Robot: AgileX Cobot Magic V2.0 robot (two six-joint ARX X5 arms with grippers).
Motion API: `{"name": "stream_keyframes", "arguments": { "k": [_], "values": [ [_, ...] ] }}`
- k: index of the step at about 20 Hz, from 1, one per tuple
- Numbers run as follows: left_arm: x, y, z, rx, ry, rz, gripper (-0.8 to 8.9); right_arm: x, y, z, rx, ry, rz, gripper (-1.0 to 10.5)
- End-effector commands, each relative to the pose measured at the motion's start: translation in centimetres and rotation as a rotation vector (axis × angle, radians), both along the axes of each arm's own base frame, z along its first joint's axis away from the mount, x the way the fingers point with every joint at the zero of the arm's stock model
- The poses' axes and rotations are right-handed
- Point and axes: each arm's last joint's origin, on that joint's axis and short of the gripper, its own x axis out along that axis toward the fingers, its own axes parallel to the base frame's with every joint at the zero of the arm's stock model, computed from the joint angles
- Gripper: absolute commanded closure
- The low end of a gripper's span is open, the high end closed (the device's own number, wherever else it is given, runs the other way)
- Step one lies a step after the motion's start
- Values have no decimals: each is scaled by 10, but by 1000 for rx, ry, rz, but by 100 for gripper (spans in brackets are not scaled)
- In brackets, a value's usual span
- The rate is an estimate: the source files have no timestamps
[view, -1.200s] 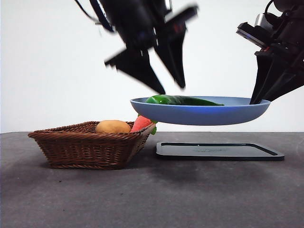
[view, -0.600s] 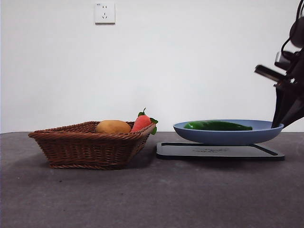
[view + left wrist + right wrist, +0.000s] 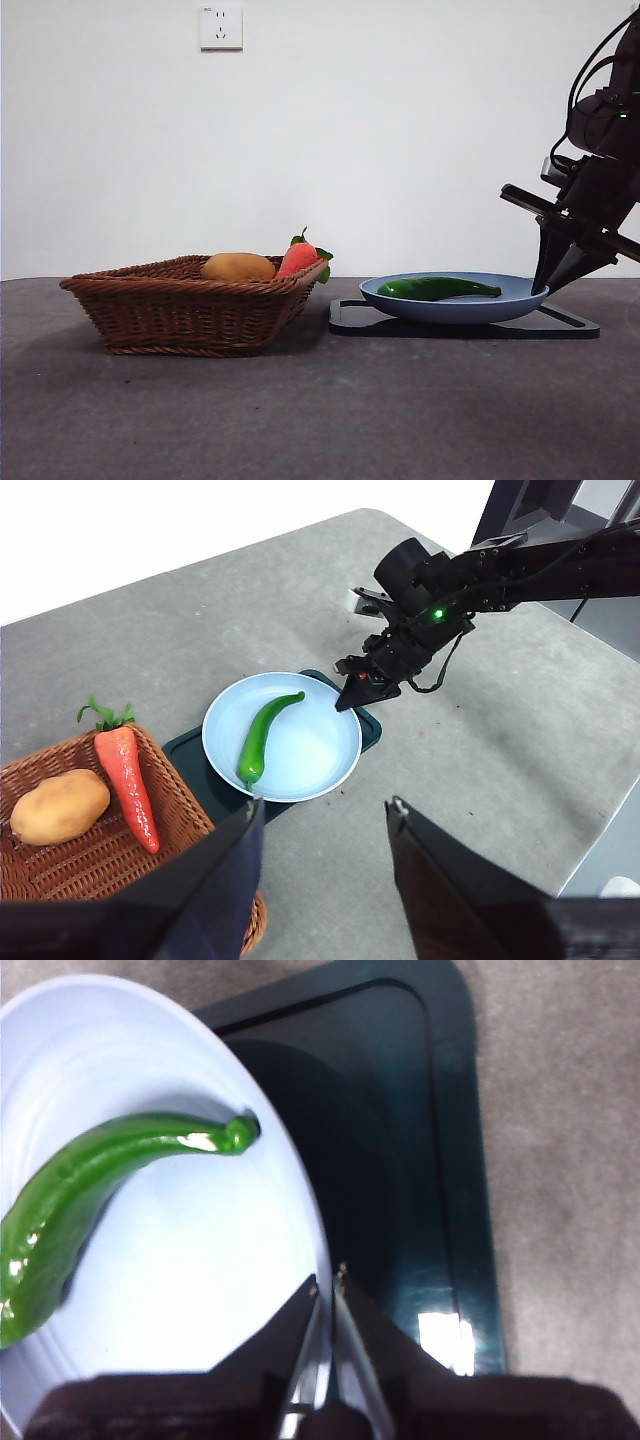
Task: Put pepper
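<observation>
One table [image 3: 320, 400] carries a wicker basket [image 3: 190, 310] well off from the right gripper [image 3: 548, 287], a dark tray [image 3: 465, 322] directly under it, and a blue plate [image 3: 455, 300] on that tray. The right gripper's jaws pinch the plate's rim. The pepper [image 3: 438, 288] lies in the plate, just beside those jaws. The left gripper [image 3: 322, 815] hangs high above, jaws part open and empty.

Grey table [image 3: 300, 420] with a wicker basket [image 3: 190, 310] and a dark tray [image 3: 570, 325].
</observation>
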Motion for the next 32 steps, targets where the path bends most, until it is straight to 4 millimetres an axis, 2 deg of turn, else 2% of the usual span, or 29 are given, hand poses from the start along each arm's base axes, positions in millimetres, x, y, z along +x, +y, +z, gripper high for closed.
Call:
{"name": "stream_keyframes", "arguments": {
  "k": [1, 6, 9, 11, 13, 16, 19, 21, 23, 24, 28, 32],
  "values": [
    [1, -2, 5, -10, -22, -9, 591, 8, 0, -6, -28, 0, -21, 944],
    [0, -2, 5, -9, -17, -8, 591, 8, 0, -8, -27, 3, -20, 925],
    [0, -2, 4, -6, -14, -7, 591, 8, 0, -8, -26, 4, -19, 772],
    [0, -1, 4, -1, -9, -6, 591, 7, 0, -4, -26, -1, -20, 731],
    [0, -1, 3, 13, -4, 7, 591, 1, -1, 11, -30, -18, -11, 726],
    [0, 0, 1, 34, 1, 23, 591, -20, -3, 58, -46, -86, 20, 726],
    [-1, 1, -1, 61, 11, 39, 591, -64, 2, 118, -32, -165, 109, 727],
    [-1, 1, -2, 67, 11, 33, 591, -104, 10, 155, -52, -212, 172, 728],
    [-1, 1, -2, 81, 1, 24, 591, -147, 16, 184, -67, -234, 231, 728],
    [-1, 1, -2, 83, 4, 23, 593, -175, 19, 198, -73, -246, 264, 728],
    [-1, 2, -2, 101, -7, 13, 593, -255, 22, 227, -87, -299, 349, 728],
    [0, 1, -4, 113, 7, 12, 595, -305, 17, 242, -96, -428, 354, 728]
  ]
}}
